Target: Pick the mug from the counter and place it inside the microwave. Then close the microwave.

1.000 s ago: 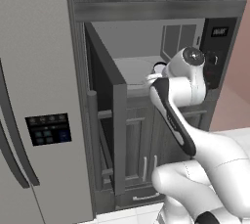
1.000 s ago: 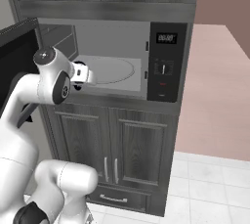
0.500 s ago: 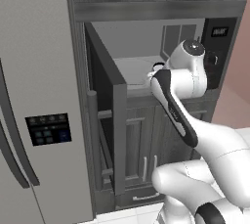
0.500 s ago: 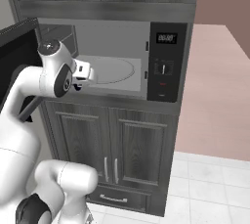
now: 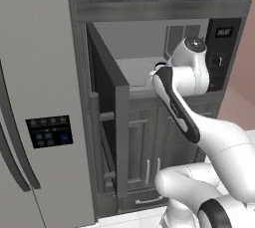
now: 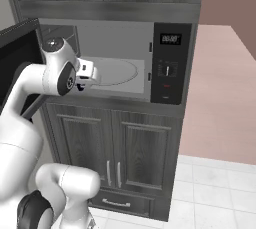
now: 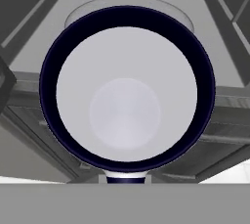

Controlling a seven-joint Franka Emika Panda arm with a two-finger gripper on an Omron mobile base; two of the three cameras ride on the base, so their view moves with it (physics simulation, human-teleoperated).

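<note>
One fridge: grey fridge (image 5: 40, 97) fills the left of my left base view, its dark control panel (image 5: 50, 131) low on the door.
Microwave: the microwave (image 6: 125, 55) sits built into dark cabinets, cavity open, black control panel with display (image 6: 170, 38) on its right side.
Door: the microwave door (image 5: 107, 122) is swung wide open, standing edge-on toward me at the left of the cavity.
Turntable: round white turntable (image 6: 117, 71) lies on the cavity floor.
Lower cabinets: two dark doors (image 6: 115, 160) below the microwave, both shut.
Mug: the mug (image 7: 127, 88) hangs in my grip at the front edge of the cavity, seen from above in my hand view, dark blue rim, pale inside, the turntable just beyond it.
Gripper: my gripper (image 6: 86, 75) is clamped on the mug's handle, at the mouth of the microwave.
</note>
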